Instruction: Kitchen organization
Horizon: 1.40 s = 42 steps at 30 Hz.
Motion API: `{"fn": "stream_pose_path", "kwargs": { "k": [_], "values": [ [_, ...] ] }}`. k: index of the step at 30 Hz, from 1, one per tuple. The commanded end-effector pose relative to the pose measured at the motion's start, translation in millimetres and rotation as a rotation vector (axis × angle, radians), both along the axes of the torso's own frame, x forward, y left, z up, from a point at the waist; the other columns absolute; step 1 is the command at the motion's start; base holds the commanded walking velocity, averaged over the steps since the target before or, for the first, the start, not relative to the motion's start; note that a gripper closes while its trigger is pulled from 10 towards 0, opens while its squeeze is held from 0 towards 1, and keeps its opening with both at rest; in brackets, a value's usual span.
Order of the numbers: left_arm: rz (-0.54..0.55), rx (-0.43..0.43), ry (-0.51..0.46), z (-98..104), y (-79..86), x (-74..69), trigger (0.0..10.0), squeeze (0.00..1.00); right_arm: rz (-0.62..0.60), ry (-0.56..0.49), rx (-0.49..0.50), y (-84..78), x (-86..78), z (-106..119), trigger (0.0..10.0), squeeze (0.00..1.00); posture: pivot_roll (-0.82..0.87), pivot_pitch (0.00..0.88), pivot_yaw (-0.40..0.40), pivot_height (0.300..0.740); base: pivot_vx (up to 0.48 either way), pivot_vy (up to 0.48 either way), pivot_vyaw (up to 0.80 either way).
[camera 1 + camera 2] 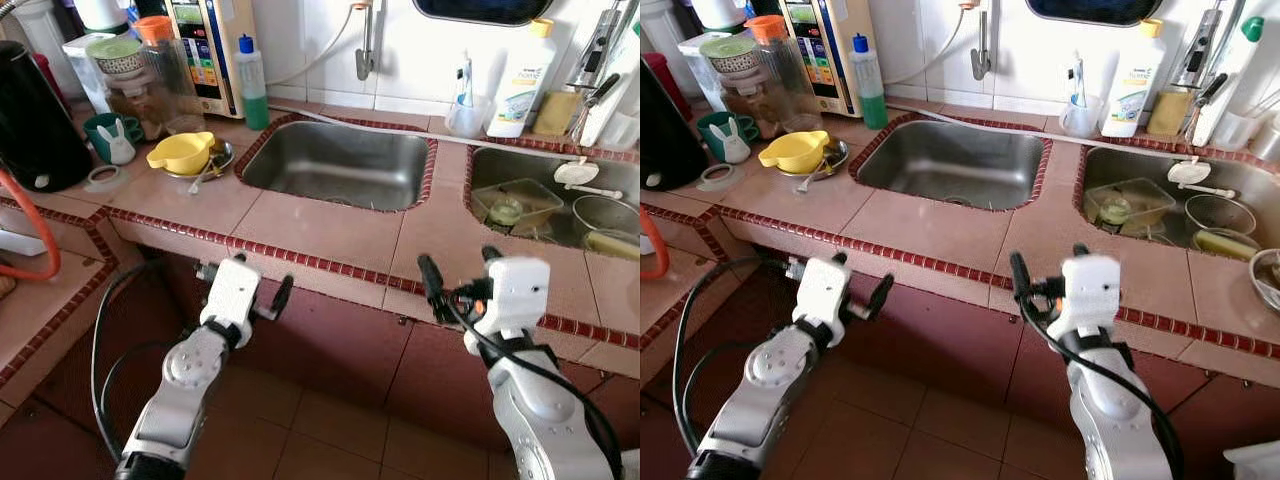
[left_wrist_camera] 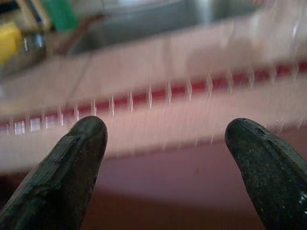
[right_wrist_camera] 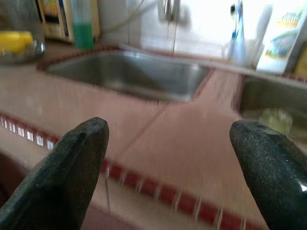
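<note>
**Hands up, nothing held yet**

The yellow bowl [image 1: 181, 152] sits on a metal plate [image 1: 219, 158], just beside the empty sink [image 1: 340, 163], on the side of the green bottle [image 1: 252, 84]. More dishes lie in the other sink [image 1: 560, 205]. The left gripper [image 1: 243, 284] hangs at the counter edge [image 1: 300, 262], in front of the empty sink, fingers wide apart. The right gripper [image 1: 459, 275] is at the edge too, fingers wide apart. I think the arms should lift higher above the edge first, then reach slowly.
</note>
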State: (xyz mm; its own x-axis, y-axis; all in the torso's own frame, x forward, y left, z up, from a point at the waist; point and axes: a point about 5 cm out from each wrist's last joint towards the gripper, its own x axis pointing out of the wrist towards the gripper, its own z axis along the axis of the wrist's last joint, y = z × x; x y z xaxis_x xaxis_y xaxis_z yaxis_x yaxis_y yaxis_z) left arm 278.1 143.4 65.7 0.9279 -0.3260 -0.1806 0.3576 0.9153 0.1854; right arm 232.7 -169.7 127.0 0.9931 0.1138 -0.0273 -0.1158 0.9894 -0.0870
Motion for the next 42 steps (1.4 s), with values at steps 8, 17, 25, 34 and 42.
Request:
{"fn": "stream_pose_path", "kwargs": {
  "k": [8,17,25,34,42],
  "values": [
    [0.029,0.055,0.206,-41.7,16.0,-10.5,10.0,0.00,0.038,0.135,-0.036,-8.5,-13.5,-38.7,10.0,0.00,0.06,0.000,0.049,0.740,0.000,0.000,0.00],
    [0.054,0.140,0.364,-68.9,13.9,1.2,10.0,0.00,-0.008,0.306,-0.012,-25.0,-19.9,-88.0,10.0,0.00,0.05,0.000,0.043,0.740,0.000,0.000,0.00],
    [0.069,0.299,0.540,-98.4,20.8,-13.6,10.0,0.00,-0.093,0.471,-0.027,-42.6,-19.0,-134.9,10.0,0.00,0.02,0.000,0.044,0.740,0.000,0.000,0.00],
    [0.171,0.292,0.680,-118.2,34.9,-37.1,10.0,0.00,-0.152,0.575,-0.038,-51.7,-11.8,-160.2,10.0,0.00,0.02,0.000,0.039,0.740,0.000,0.000,0.00],
    [0.257,0.293,0.783,-131.7,47.7,-59.1,10.0,0.00,-0.090,0.641,-0.076,-37.6,-4.7,-171.1,10.0,0.00,0.03,0.000,0.028,0.740,0.000,0.000,0.00]
  ]
}}
